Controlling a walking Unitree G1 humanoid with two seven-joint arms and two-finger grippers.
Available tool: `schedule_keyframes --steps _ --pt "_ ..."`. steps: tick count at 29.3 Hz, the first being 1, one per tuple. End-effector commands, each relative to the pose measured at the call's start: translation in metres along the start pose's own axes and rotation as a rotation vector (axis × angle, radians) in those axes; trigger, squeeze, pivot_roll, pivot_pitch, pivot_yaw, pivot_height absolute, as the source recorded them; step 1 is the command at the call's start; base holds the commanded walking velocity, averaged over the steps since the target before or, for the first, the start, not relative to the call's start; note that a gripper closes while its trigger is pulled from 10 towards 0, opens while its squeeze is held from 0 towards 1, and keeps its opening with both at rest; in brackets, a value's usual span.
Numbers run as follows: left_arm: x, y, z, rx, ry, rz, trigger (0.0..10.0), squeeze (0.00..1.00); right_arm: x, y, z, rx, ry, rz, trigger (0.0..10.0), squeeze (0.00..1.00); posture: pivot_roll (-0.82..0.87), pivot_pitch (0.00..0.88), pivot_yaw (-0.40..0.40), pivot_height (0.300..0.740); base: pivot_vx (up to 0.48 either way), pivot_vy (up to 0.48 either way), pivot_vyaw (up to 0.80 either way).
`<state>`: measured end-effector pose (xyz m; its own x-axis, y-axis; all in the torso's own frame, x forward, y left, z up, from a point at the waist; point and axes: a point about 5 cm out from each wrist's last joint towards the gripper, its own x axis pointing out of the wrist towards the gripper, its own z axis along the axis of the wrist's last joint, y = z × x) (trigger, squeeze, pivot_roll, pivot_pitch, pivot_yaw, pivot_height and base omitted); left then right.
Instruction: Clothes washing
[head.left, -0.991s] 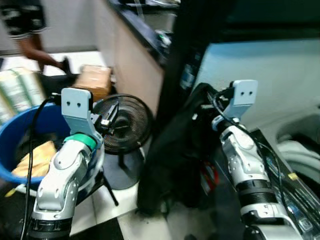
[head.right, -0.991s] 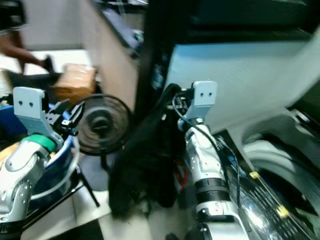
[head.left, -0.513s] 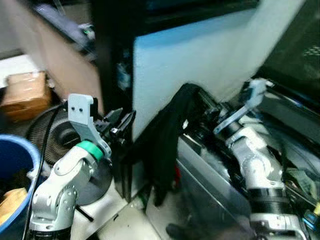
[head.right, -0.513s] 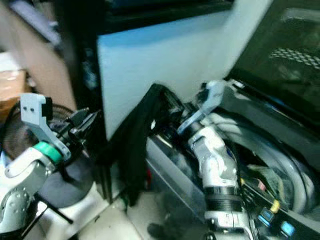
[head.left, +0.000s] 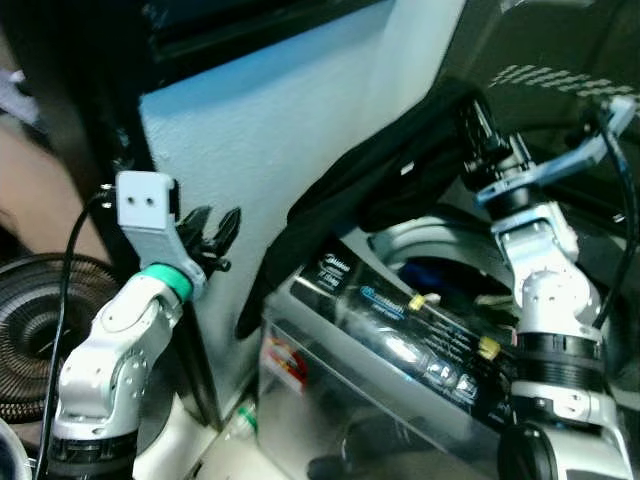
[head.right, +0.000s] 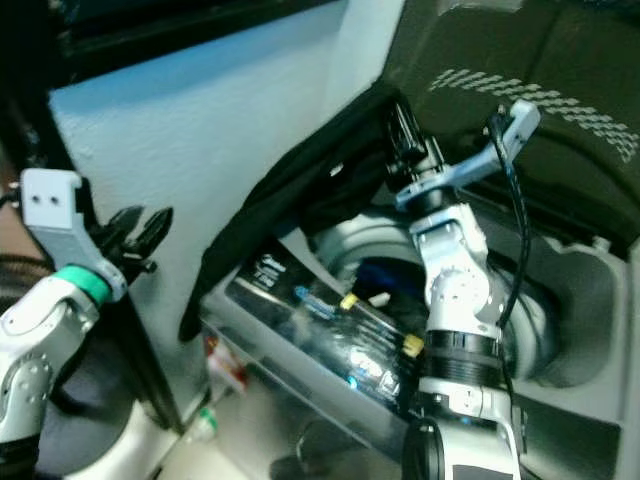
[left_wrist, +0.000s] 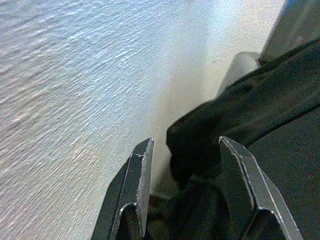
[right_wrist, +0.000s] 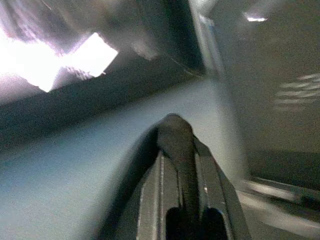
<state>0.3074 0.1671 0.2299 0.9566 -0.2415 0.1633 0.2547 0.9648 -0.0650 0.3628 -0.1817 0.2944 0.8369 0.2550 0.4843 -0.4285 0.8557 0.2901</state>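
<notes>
From the head, the right arm reaches up over the washing machine (head.left: 400, 330), its right claw (head.right: 405, 135) pinched on a black garment (head.left: 370, 190) draping down the machine's left side. The left claw (left_wrist: 187, 175) hangs spread, empty, beside the white wall (left_wrist: 75, 75). The right wrist camera shows fingers (right_wrist: 177, 150) clamped on dark cloth.

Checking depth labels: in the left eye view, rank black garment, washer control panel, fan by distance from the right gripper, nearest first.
1. black garment: clamped in the right gripper, above the washer.
2. washer control panel: below the gripper, front edge.
3. fan: far left, beyond the left arm.
</notes>
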Motion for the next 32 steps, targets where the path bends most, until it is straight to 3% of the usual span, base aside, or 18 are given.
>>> schedule_keyframes --steps 1,6,7,11,13,16,20,23,32 --pt "0.004 0.000 0.003 0.036 -0.033 0.024 10.0 0.00 0.000 -0.007 -0.013 -0.118 0.084 -0.082 10.0 0.00 0.07 0.002 -0.043 0.740 0.000 0.000 -0.80" --pt "0.008 -0.005 0.010 0.163 -0.042 0.008 10.0 0.00 0.005 -0.017 0.005 -0.004 -0.028 -0.159 10.0 0.00 0.08 0.012 -0.040 0.740 0.000 0.000 -0.80" --pt "0.008 -0.005 0.010 0.163 -0.042 0.008 10.0 0.00 0.005 -0.017 0.005 -0.004 -0.028 -0.159 10.0 0.00 0.08 0.012 -0.040 0.740 0.000 0.000 -0.80" --pt "0.010 0.000 0.012 0.178 -0.059 0.021 10.0 0.00 0.007 -0.021 0.021 0.162 -0.089 -0.156 10.0 0.00 0.08 0.013 -0.026 0.740 0.000 0.000 -0.80" --pt "0.010 0.000 0.012 0.178 -0.059 0.021 10.0 0.00 0.007 -0.021 0.021 0.162 -0.089 -0.156 10.0 0.00 0.08 0.013 -0.026 0.740 0.000 0.000 -0.80" --pt "0.013 -0.001 0.013 0.175 -0.059 0.017 10.0 0.00 0.006 -0.021 0.019 0.084 -0.040 -0.146 10.0 0.00 0.08 0.018 -0.013 0.740 0.000 0.000 -0.80" --pt "0.014 -0.001 0.011 0.150 -0.053 0.027 10.0 0.00 0.005 -0.021 0.017 0.193 -0.072 -0.176 10.0 0.00 0.07 0.022 -0.004 0.740 0.000 0.000 -0.80" --pt "0.013 0.000 0.011 0.115 -0.059 0.041 10.0 0.00 0.006 -0.013 0.012 0.232 -0.062 -0.147 10.0 0.00 0.07 0.025 0.001 0.740 0.000 0.000 -0.80" --pt "0.009 -0.003 0.010 0.104 -0.064 0.045 10.0 0.00 0.010 0.024 -0.004 0.156 0.102 0.113 10.0 0.00 0.07 0.032 -0.017 0.740 0.000 0.000 -0.80"
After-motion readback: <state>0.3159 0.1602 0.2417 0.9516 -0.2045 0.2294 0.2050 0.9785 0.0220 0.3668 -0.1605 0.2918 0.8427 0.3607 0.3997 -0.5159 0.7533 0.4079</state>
